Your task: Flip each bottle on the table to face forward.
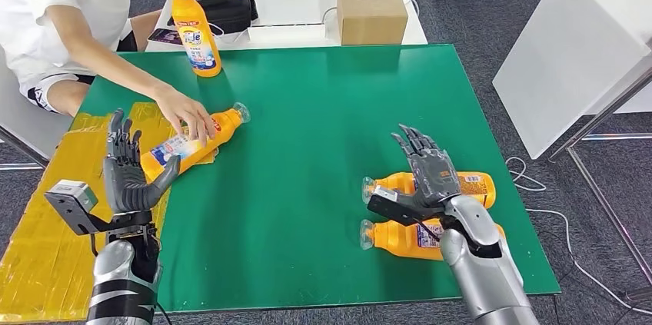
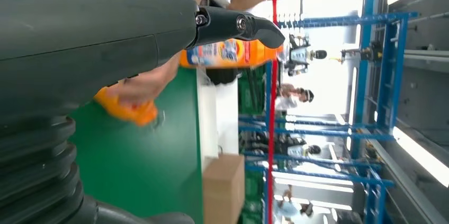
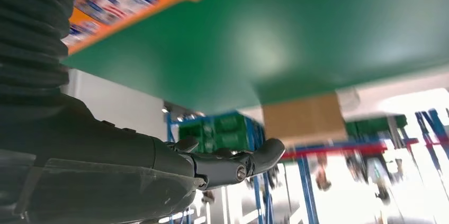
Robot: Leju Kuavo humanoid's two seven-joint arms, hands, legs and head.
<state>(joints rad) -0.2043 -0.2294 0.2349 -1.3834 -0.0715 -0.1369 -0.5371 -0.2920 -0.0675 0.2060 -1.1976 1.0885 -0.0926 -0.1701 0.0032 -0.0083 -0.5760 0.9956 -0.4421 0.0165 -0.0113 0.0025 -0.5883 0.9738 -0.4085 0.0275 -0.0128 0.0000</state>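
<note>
The left hand point(image 1: 127, 175) stands upright over the near left part of the green table point(image 1: 323, 110), fingers spread and holding nothing. Just beyond its fingertips lies an orange bottle point(image 1: 196, 140) on its side, cap pointing away from the hand, with a person's hand point(image 1: 184, 114) resting on top of it. Well beyond that, at the table's far edge, another orange bottle point(image 1: 195, 29) stands upright. The right hand point(image 1: 427, 171) hovers palm-down with fingers extended and apart, gripping nothing. Directly beneath it lie two more orange bottles side by side: the farther one point(image 1: 469, 184) under the fingers, the nearer one point(image 1: 400, 237) beside the wrist. A cardboard box point(image 1: 371, 11) sits far ahead.
</note>
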